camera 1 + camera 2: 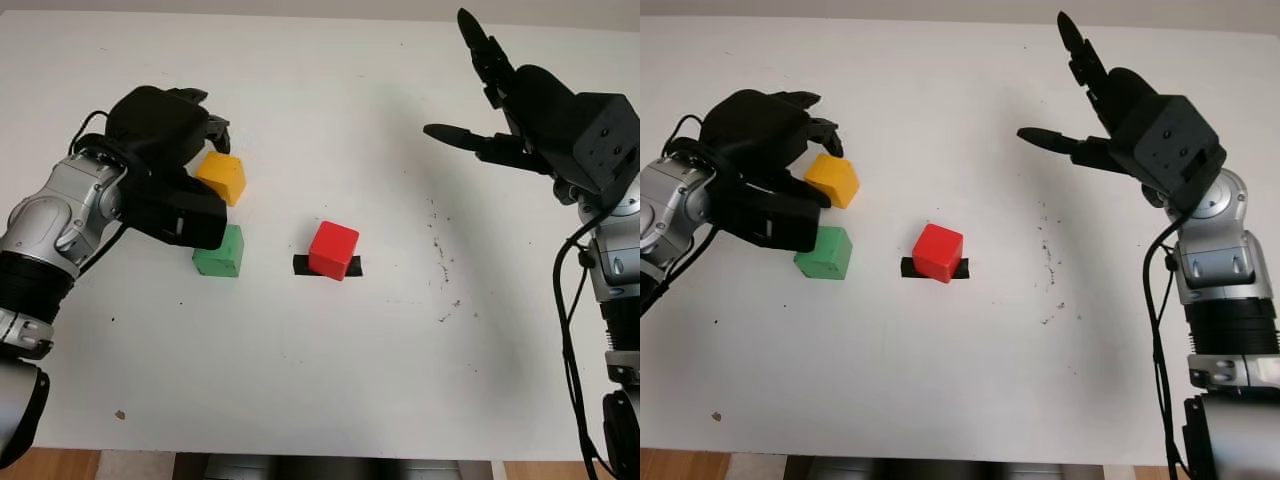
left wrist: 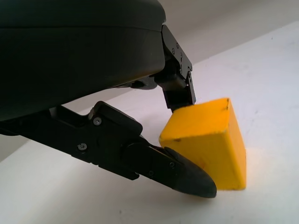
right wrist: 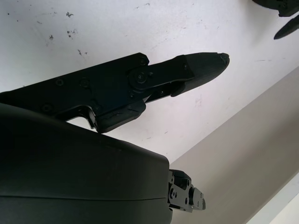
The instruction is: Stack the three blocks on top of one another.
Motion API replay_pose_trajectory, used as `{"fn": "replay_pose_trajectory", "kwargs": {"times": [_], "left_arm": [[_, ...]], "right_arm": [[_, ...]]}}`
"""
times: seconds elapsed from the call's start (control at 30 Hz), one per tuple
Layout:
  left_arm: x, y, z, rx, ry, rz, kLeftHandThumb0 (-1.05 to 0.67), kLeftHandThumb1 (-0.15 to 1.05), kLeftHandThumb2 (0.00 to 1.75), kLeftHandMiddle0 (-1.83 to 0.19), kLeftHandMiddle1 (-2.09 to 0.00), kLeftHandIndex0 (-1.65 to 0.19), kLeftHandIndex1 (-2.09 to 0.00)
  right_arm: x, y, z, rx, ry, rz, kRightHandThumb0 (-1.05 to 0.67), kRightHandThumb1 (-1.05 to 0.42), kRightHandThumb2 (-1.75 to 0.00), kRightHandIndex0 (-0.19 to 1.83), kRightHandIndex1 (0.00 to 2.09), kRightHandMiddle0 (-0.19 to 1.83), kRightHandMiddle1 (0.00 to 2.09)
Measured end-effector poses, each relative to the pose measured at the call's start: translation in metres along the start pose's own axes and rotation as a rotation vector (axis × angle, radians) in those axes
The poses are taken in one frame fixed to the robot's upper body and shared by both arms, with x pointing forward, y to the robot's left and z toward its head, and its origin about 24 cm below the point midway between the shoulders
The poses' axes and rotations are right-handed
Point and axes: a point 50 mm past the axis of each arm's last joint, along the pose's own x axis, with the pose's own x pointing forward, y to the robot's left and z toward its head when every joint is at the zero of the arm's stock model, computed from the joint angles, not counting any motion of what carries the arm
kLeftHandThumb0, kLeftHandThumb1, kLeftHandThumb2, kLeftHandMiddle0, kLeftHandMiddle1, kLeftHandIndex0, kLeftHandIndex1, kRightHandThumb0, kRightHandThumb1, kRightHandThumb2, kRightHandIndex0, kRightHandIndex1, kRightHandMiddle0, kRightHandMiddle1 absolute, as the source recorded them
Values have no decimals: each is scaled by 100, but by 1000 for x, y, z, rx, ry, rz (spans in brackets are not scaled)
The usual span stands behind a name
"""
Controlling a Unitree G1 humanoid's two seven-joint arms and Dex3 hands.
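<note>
3 blocks: 1 yellow block (image 1: pixel 222 177), 1 green block (image 1: pixel 220 253), 1 red block (image 1: pixel 333 249).

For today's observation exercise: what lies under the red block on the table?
A strip of black tape lies under the red block, its ends showing on both sides on the white table. The tape's middle is covered by the block.

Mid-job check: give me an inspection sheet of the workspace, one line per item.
Surface: white table, dark specks right of centre.
Job's things: yellow block, green block, red block all separate, none stacked; red sits on black tape mark.
Clutter: nothing seen.
Hands: left hand at the yellow block, fingers touching it, block on the table; right hand open, raised over the table's far right.
Cables: black cables along the right arm.
Surroundings: wooden floor below the table edge.
</note>
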Motion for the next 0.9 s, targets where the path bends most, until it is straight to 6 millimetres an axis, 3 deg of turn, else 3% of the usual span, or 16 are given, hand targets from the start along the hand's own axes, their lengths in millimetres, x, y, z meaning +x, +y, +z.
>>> {"fn": "replay_pose_trajectory", "kwargs": {"times": [0.13,0.33,0.57,0.8,0.9], "left_arm": [[0,0,1,48,17,7,-65,96,5,-41,-8,-42,-133],[0,-1,1,60,24,-22,-62,94,5,-41,-7,-43,-127],[-1,-1,6,-70,-64,-24,-47,99,6,-44,-7,-44,-118],[-2,-8,1,-187,-93,-44,-49,105,8,-38,-4,-37,-118],[-2,-9,-1,-218,-98,-55,-50,105,18,-36,-4,-35,-121]], "right_arm": [[0,0,1,0,-2,1,-71,-105,-14,-19,0,-19,0],[0,0,2,-3,-3,0,-72,-105,-14,-19,0,-19,0],[0,0,2,-1,-3,-1,-71,-105,-14,-19,0,-19,0],[-1,-1,1,8,-5,-6,-72,-105,-13,-19,0,-19,0],[-1,-1,1,10,-6,-5,-72,-105,-13,-19,0,-19,0]]}}
